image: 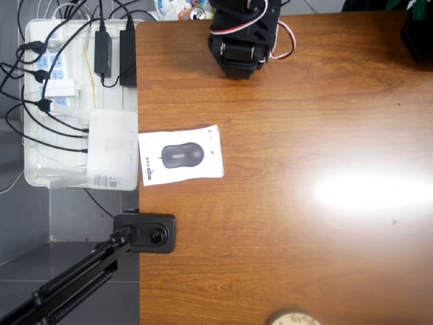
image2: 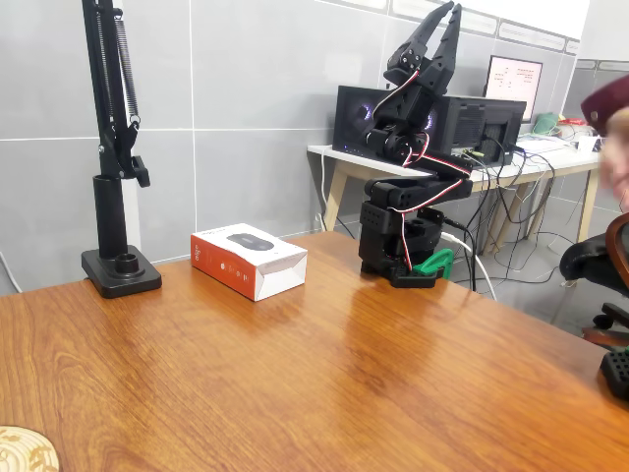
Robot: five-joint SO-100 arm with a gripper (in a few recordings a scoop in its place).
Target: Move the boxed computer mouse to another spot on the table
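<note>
Nearest the camera in the fixed view is a little round cork-looking coaster (image2: 22, 450) at the bottom left corner, sitting on the glossy brown wood-grain worktop (image2: 324, 383). Behind it, further back on the left, there's a black clamp stand (image2: 116, 236) with a spring arm going up out of frame.

So the boxed computer mouse (image2: 249, 260) is lying flat on the worktop, just right of that stand's base and well apart from the arm. White top with the dark grey mouse picture, reddish-brown side facing the camera. From the overhead view the box (image: 180, 155) sits right at the left edge of the worktop, a bit skewed, and next to it past the edge is a white tray (image: 35, 177) full of cables and power strips, with a plain white router-like device (image: 112, 150) lying in it, just beside the box.

The black arm (image2: 403, 231) is parked at the far edge of the worktop, folded up with red and white wires looping around it. Its gripper (image2: 442, 20) is pointing up in the air, fingers slightly spread, nothing between them. Not touching the box at all.

Off to the right in the fixed view there's a blurry bit of a person's hand (image2: 619, 157) and dark red sleeve at the edge.
</note>
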